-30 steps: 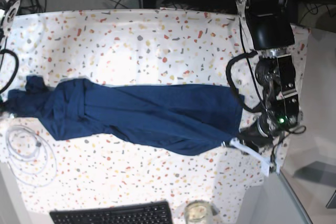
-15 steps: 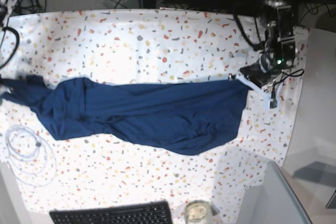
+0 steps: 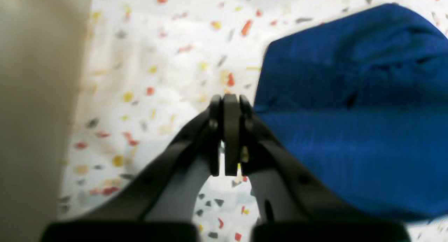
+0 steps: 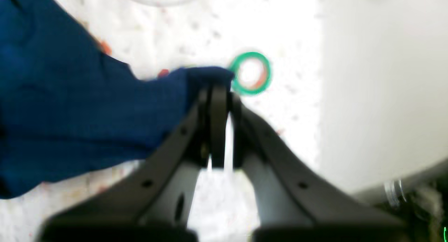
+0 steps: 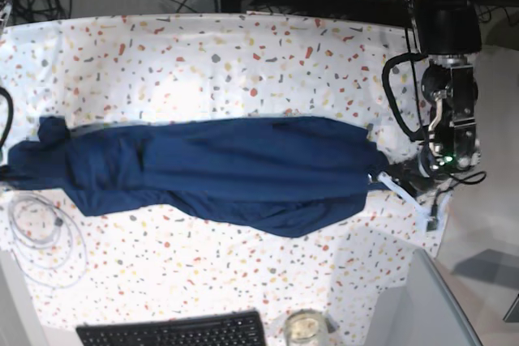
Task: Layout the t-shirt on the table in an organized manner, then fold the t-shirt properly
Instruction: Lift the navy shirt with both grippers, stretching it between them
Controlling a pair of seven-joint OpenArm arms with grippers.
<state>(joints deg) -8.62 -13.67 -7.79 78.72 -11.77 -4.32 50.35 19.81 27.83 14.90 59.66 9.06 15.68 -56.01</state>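
The navy t-shirt (image 5: 227, 172) lies stretched in a long band across the speckled table (image 5: 203, 62), bunched and creased along its front edge. My left gripper (image 5: 389, 180) is at the shirt's right end, shut, and the cloth is drawn to a point at it. In the left wrist view the t-shirt (image 3: 350, 112) meets the right side of the closed left gripper (image 3: 227, 100). My right gripper (image 4: 215, 90) is shut on a corner of the t-shirt (image 4: 70, 112) at the table's left edge. The base view does not show it.
A coiled white cable (image 5: 40, 232) lies at the front left. A black keyboard (image 5: 174, 331) and a glass jar (image 5: 306, 328) sit at the front edge. A green ring (image 4: 251, 73) lies just beyond the right gripper. The table's right edge is close to the left arm.
The left gripper swung the shirt's right corner from the front toward the back, then part-way forward again. The shirt is now pulled longer and straighter. Its left end shifted slightly.
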